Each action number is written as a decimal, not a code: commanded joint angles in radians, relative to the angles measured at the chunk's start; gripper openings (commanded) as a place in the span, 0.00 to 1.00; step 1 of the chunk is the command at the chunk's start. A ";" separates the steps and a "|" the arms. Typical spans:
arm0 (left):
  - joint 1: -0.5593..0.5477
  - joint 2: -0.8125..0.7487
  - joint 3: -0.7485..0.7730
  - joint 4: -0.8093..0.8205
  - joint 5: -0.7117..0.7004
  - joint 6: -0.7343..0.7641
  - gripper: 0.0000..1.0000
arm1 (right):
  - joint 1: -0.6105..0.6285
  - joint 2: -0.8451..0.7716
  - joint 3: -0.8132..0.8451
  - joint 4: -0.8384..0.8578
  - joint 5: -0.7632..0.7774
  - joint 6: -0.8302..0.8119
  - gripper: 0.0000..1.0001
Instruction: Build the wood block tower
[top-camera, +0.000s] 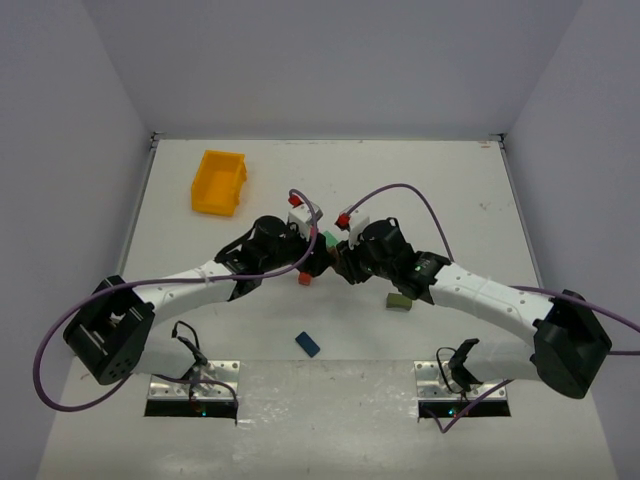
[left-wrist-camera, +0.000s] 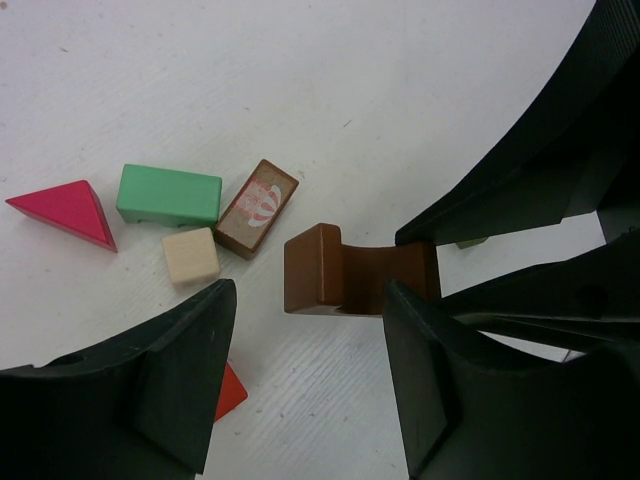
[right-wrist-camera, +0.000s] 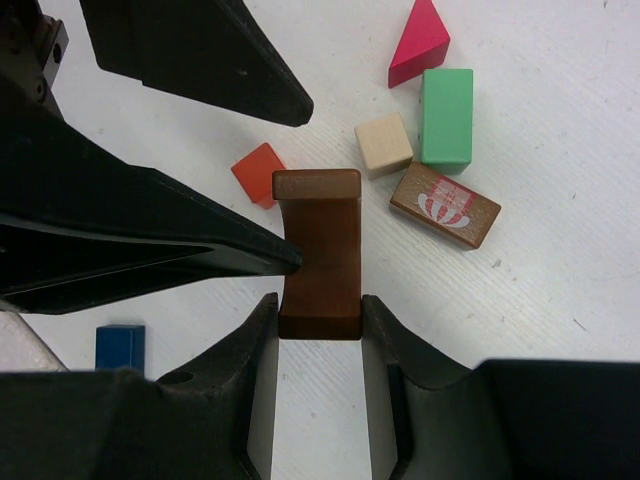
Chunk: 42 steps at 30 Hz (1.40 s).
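**Right gripper clamps the brown arch**

The right gripper (right-wrist-camera: 320, 318) is closed on the near end of a brown arch block (right-wrist-camera: 320, 235) held above the table (right-wrist-camera: 560, 300). The left gripper (left-wrist-camera: 305, 320) gapes wide at the arch's other end.

Seen from the right wrist, the other blocks lie singly around the arch:
- red block (right-wrist-camera: 258, 172) at ten o'clock
- cream cube (right-wrist-camera: 383, 144) at one
- green brick (right-wrist-camera: 446, 115) and pink triangle (right-wrist-camera: 420, 42) beyond the cream cube
- printed brick (right-wrist-camera: 445, 205) at three
- blue block (right-wrist-camera: 120, 347) at eight

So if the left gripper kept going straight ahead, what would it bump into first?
Most likely the brown wooden arch block. It sits just ahead of the open left gripper, between its fingers, with the right gripper clamped on it. The two are at about the same height, so the left gripper shouldn't pass over it.
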 joint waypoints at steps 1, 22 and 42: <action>-0.010 -0.001 0.041 0.038 0.003 0.010 0.52 | 0.001 -0.020 0.039 0.023 -0.017 0.006 0.27; -0.010 -0.015 0.025 0.082 -0.018 -0.028 0.00 | 0.000 -0.002 0.087 -0.023 -0.115 -0.008 0.32; -0.049 -0.046 0.031 0.074 -0.237 -0.162 0.00 | -0.009 0.015 0.095 -0.086 0.015 0.010 0.60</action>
